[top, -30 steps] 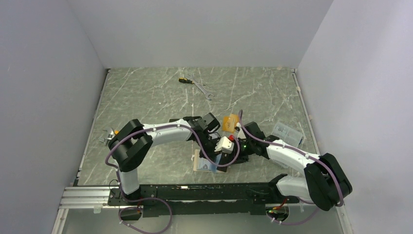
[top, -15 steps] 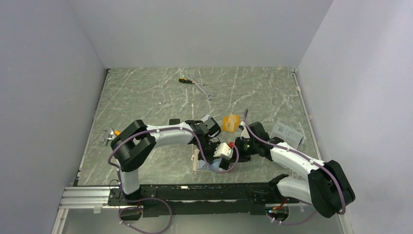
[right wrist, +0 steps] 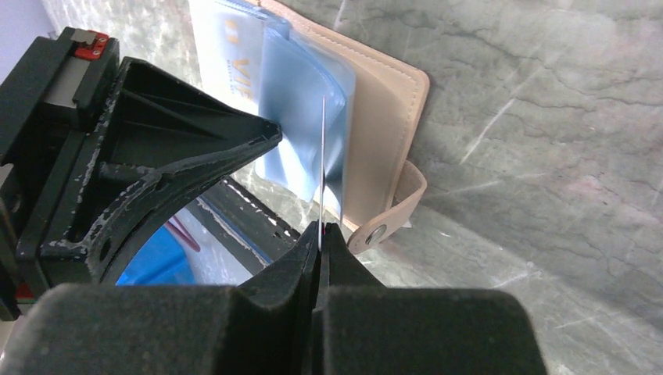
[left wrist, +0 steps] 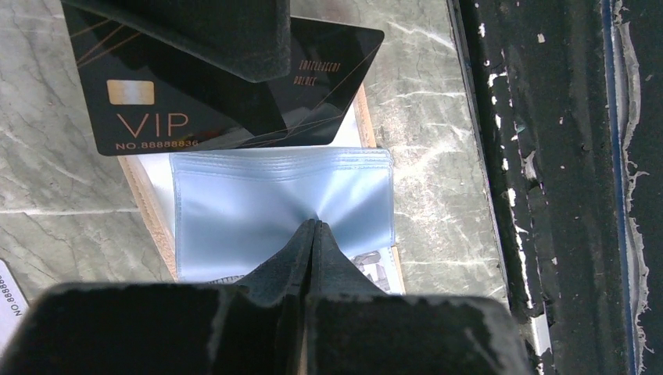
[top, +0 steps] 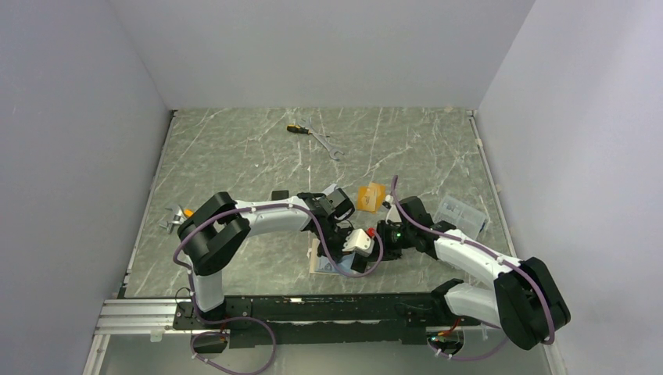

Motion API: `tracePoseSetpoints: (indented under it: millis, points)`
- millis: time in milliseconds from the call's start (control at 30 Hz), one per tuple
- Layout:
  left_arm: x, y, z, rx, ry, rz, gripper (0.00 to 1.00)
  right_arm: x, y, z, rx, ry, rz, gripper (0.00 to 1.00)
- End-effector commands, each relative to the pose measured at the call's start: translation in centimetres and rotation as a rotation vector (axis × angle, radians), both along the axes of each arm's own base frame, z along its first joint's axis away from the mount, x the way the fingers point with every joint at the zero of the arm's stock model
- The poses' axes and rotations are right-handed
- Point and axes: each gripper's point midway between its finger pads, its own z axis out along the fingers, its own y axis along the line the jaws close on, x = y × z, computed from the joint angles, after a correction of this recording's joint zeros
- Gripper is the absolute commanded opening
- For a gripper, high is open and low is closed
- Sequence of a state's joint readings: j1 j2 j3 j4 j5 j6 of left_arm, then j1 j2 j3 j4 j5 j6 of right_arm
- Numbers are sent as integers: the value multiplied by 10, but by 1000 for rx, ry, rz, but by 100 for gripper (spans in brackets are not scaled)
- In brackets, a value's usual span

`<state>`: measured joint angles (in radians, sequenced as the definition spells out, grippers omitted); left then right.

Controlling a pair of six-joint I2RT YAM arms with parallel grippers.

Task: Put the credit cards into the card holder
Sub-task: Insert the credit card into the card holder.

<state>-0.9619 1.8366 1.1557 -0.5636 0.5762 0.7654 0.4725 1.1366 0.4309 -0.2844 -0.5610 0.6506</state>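
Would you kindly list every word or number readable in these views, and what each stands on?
"VIP": gold, on the black card.
"NO.888888…": below it on the same card, its end hard to read.
Two small lines at that card's right end: too blurred to read.
"8888…": on the pale card at the frame's edge, cut off.
"VI…": orange, on a tucked card inside the card holder, the rest covered.

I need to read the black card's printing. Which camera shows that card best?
The left wrist view: the black card faces the lens with its VIP lettering legible, though its upper part is covered. The right wrist view shows it only edge-on, as a thin line. In the top external view I cannot make it out.
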Motion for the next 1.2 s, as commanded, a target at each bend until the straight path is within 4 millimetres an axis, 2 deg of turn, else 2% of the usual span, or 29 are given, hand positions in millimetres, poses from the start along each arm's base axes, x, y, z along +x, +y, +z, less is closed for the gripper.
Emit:
tracePoseSetpoints:
  millis: [0,400,667,1167]
  points:
    - [2,8,6,26,-14,2,2,5,8,12,60,-45,24,0]
    - [3,9,8,20,-6,14,2,6,14,13,106,-42,37,0]
    - [9,4,25,-14,22,37,3,7,12,3,105,-10,25,0]
    - [7,5,33,-23,49,45,4,6,15,-13,152,46,38,0]
